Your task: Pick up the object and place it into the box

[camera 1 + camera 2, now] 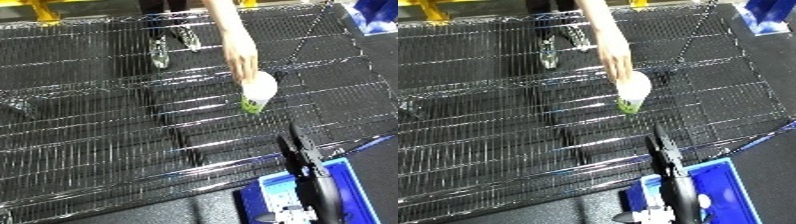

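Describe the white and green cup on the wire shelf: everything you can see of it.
The cup is white with a green band at its lower end, and looks like a paper or plastic drink cup. It stands on the wire shelf, green end down against the mesh. A person's hand reaches from above and touches its upper end. The robot's right hand is nearby, apart from it.

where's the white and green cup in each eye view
Left eye view: the cup sits right of centre in the upper half, on the wire shelf, with a person's hand on its top.
Right eye view: the cup shows just right of centre, at about the same height.
Shared landmark: the blue bin at the lower right, below the cup in both views.
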